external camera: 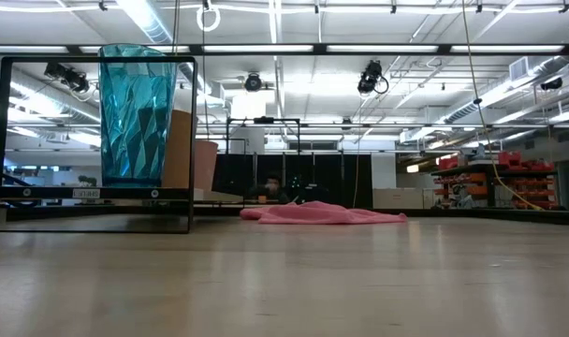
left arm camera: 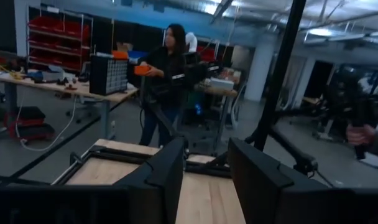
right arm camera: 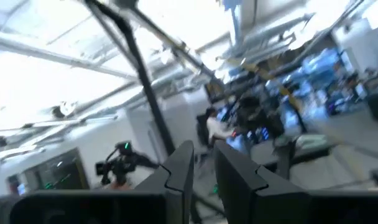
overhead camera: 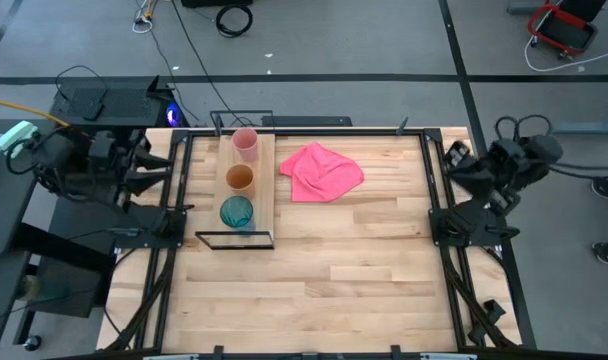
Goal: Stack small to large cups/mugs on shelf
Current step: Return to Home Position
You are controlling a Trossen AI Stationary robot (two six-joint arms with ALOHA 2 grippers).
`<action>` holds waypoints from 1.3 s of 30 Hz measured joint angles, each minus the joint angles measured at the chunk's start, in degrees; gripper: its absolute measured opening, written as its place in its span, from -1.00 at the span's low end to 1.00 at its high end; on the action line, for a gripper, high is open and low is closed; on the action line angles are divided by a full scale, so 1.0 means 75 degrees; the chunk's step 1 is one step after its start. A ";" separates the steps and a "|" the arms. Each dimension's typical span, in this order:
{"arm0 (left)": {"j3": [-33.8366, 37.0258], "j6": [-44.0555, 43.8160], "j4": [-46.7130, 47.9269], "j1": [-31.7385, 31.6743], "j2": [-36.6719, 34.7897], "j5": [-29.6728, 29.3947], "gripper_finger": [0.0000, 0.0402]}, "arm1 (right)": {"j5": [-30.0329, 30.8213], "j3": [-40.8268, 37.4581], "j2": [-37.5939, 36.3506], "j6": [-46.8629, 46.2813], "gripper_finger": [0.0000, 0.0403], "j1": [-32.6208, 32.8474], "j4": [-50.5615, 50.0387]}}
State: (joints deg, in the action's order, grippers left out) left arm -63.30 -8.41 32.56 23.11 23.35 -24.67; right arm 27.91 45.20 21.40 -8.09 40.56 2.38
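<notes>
Three cups stand upright in a row on the light-wood shelf (overhead camera: pixel 264 190) at the table's far left: the pale pink cup (overhead camera: pixel 245 143) farthest, the orange-brown cup (overhead camera: pixel 240 178) in the middle, the teal-blue cup (overhead camera: pixel 236 212) nearest. In the low view the teal cup (external camera: pixel 135 117) stands in front, with the orange one (external camera: pixel 180 150) and the pink one (external camera: pixel 206 165) behind it. My left gripper (left arm camera: pixel 204 171) is drawn back at the table's left edge, open and empty. My right gripper (right arm camera: pixel 203 168) is drawn back at the right edge, a narrow gap between its fingers, empty.
A crumpled pink cloth (overhead camera: pixel 321 170) lies on the table right of the shelf, also in the low view (external camera: pixel 327 214). The shelf's black wire frame (external camera: pixel 97 223) stands around the cups. A person (left arm camera: pixel 167 74) stands in the room beyond the table.
</notes>
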 joint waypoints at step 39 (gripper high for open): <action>0.1254 0.0702 -0.0582 0.0002 -0.2238 -0.0248 -0.28 | 0.0074 -0.2479 -0.2080 0.2252 -0.64 -0.0077 0.2995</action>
State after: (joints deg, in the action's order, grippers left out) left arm -53.89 -3.15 28.19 23.13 6.57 -26.53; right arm 28.47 26.61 5.80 8.80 39.99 24.84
